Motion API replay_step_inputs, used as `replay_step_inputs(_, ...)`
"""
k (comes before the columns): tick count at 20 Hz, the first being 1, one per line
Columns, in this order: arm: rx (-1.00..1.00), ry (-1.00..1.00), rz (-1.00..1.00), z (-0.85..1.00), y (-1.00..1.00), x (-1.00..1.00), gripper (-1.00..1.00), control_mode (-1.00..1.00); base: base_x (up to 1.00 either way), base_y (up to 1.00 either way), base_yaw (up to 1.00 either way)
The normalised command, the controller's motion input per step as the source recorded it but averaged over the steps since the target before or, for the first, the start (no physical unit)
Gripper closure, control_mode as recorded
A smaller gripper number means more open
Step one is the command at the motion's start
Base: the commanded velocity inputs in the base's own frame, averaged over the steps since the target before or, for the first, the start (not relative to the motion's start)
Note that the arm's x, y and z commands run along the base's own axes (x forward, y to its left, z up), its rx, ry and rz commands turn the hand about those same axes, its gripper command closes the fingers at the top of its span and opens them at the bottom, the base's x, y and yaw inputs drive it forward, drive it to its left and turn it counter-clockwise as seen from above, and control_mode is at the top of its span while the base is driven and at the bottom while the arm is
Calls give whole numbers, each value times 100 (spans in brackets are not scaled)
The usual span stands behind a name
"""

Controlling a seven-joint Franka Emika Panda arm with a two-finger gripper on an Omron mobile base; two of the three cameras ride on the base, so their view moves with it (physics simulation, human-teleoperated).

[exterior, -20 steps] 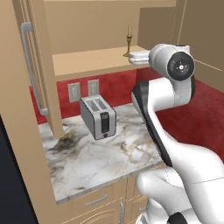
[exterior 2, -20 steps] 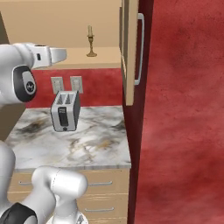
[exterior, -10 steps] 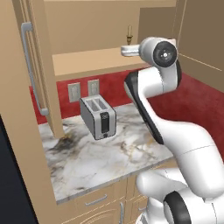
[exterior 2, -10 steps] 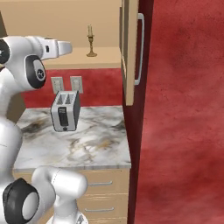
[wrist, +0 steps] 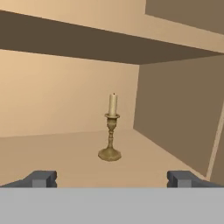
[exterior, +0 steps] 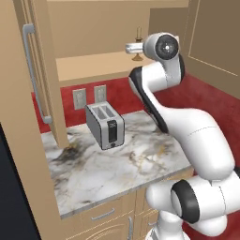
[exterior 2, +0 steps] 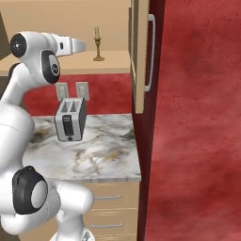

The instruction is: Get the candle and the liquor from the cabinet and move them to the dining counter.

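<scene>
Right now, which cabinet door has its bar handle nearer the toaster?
The left cabinet door: its bar handle ends to the left of the toaster. The right door's handle hangs past the counter edge.

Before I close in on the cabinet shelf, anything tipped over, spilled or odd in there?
Nothing stands out. The candle stands upright on the cabinet shelf, centred ahead of the open pincer, not yet touched. The toaster sits upright on the marble worktop below.
</scene>
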Motion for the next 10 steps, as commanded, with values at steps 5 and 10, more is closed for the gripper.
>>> replay_step_inputs(5, 0, 6, 0, 0, 0, 41, -100, -100, 0, 0, 0)
replay_step_inputs(10, 1, 11, 0, 0, 0, 43, -100, -100, 0, 0, 0)
